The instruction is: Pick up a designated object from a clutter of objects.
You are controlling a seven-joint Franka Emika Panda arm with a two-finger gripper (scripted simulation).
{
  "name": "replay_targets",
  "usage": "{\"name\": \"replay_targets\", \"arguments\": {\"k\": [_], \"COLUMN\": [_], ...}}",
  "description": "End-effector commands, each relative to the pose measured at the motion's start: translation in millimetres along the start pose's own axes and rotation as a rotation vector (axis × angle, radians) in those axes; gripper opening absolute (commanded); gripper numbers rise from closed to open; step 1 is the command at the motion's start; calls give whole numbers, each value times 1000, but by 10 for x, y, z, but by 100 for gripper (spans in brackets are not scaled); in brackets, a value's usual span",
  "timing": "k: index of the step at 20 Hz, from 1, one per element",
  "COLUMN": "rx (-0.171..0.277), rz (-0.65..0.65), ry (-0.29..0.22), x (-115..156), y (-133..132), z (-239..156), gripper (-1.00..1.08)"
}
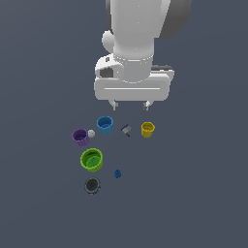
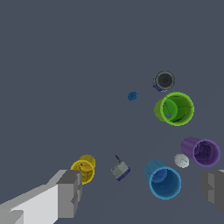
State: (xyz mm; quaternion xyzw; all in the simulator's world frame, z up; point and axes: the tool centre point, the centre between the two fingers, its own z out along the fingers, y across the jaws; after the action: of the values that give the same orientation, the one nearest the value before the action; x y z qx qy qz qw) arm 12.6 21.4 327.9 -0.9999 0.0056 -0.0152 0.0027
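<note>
Below open hand, yellow cup

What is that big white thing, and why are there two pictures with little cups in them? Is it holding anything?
The big white thing is a robot arm in a computer simulation. At its end is a gripper with two small fingers for picking things up.

One picture is from a camera off to the side that sees the arm and the floor. The other is from a camera on the arm's wrist, looking down past the grey fingers.

On the dark floor lie a yellow cup, a blue cup, a purple cup, a bigger green cup, a dark-topped can, a tiny white ball, a small grey piece and a tiny blue piece.

The gripper is open and holds nothing.
</note>
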Motion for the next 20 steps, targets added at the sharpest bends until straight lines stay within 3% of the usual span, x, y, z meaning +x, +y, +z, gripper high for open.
{"name": "replay_targets", "arguments": {"k": [1, 10, 20], "rx": [0, 32, 29], "rz": [0, -29, -13], "ry": [0, 2, 0], "x": [0, 36, 12], "y": [0, -228, -276], "z": [0, 29, 157], "gripper": [100, 100, 100]}}
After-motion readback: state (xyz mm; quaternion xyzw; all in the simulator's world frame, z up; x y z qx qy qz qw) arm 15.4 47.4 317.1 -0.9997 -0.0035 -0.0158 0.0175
